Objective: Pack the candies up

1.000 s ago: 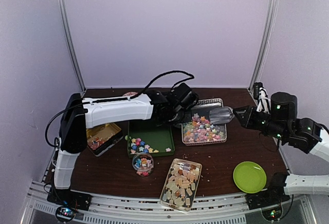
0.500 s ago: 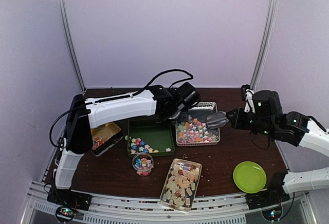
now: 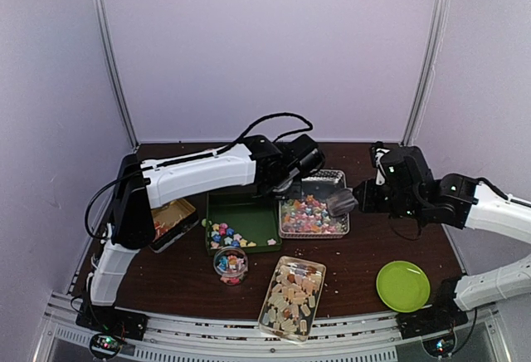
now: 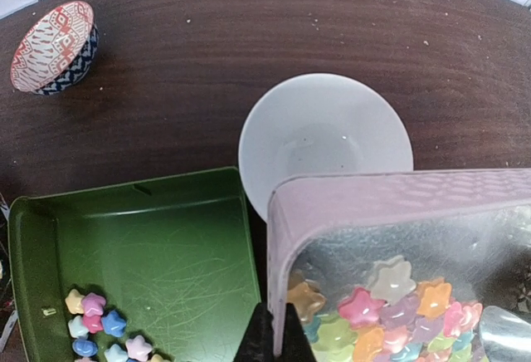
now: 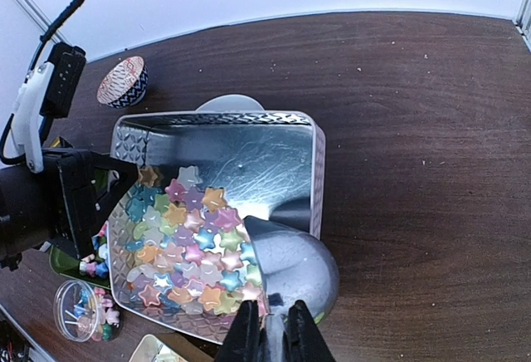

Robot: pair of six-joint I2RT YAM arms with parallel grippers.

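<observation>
A silver tray (image 3: 309,185) sits mid-desk, holding a heap of pastel star candies (image 3: 311,215) in pink, blue, yellow and green. The stars crowd the tray's near end and its far end is bare metal.

The left jaws are closed tight on the tray's left rim, pinching the thin wall between them. The right jaws are closed on the handle of a metal scoop (image 5: 290,266). The scoop's bowl lies at the tray's right side, against the heap of stars.

Just left of the tray is a green tray (image 3: 249,212) with a small cluster of star candies in its near left corner. Behind the silver tray's far left corner stands an empty white bowl (image 4: 325,142), and farther left is a small patterned bowl (image 4: 54,48). In front of the silver tray lies a clear box (image 3: 290,297) of beige candies (image 3: 292,289). To the front left is a small round tub (image 3: 230,264) with more stars. A lime plate (image 3: 403,286) rests well apart to the front right. A gold tin (image 3: 170,221) lies left of the green tray. The dark desk (image 3: 365,250) carries pale crumbs.
</observation>
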